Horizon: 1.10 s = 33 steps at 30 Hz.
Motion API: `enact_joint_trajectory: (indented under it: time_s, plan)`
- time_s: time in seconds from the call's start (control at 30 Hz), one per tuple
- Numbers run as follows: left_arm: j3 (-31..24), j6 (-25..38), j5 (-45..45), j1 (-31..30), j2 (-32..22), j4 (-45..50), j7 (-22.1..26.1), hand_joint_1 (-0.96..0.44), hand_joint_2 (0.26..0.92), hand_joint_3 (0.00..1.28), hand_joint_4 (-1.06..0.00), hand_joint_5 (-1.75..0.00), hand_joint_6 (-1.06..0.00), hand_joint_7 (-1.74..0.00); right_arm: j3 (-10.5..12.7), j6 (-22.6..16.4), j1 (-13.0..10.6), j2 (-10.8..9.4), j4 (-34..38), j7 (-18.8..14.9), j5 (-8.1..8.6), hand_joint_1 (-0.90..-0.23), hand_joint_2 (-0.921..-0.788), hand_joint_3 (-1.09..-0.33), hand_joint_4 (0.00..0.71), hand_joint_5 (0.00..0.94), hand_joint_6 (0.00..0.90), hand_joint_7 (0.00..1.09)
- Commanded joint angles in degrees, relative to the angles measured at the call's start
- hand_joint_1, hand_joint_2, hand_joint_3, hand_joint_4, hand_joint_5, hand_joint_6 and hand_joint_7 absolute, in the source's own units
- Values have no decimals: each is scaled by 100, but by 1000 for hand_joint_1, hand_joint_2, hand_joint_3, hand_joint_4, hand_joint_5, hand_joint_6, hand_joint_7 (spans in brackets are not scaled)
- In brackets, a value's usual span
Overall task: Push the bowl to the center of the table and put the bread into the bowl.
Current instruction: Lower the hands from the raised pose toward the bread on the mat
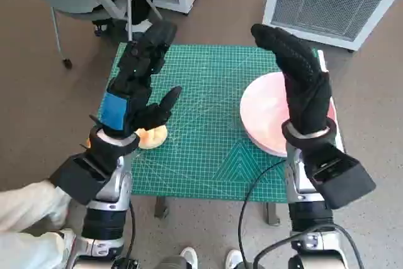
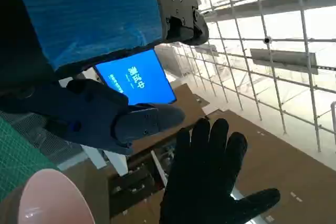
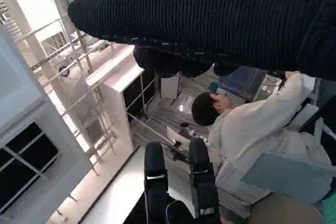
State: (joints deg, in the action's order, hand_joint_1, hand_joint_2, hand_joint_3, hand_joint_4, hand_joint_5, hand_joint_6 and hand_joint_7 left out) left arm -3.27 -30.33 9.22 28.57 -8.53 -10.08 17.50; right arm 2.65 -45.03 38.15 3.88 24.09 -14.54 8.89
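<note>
Pink bowl (image 1: 267,118) right, bread (image 1: 153,137) left

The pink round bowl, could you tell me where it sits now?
In the head view, the pink round bowl sits at the green mat's right edge, partly under the raised right hand.

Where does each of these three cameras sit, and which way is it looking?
Head view: from the robot's head, steeply down at the green mat, pink bowl, bread; shows both arms.
Left wrist view: behind the left hand, tilted up at the room; shares the right hand and bowl with the head view.
Right wrist view: behind the gloved right hand, facing a seated person.
</note>
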Motion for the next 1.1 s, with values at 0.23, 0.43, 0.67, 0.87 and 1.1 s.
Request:
enact_joint_trajectory:
  time_s: [0.23,0.43,0.67,0.87,1.1]
  plan:
    - [9,-51,33,84,54,-51,3,-408,921,469,-284,-8,-189,-324,41,92,-131,42,43,-86,64,-530,-921,-756,355,1,-1,747]
    - [15,-58,40,93,63,-62,9,-405,921,470,-292,-11,-192,-323,66,101,-139,62,51,-112,70,-529,-921,-756,355,1,-1,747]
    - [31,-72,34,74,94,-54,3,-406,921,470,-294,-10,-193,-322,155,84,-182,153,67,-194,139,-531,-921,-752,357,2,-1,745]
    - [21,-75,-42,28,81,11,-30,-408,921,469,-290,-6,-194,-321,563,-81,-173,552,370,-301,355,-539,-921,-749,358,3,-1,732]
    - [-6,-172,-194,-7,23,8,-120,-420,921,465,-271,0,-196,-319,1126,-342,-131,792,846,399,21,-528,-921,-773,356,2,-1,734]
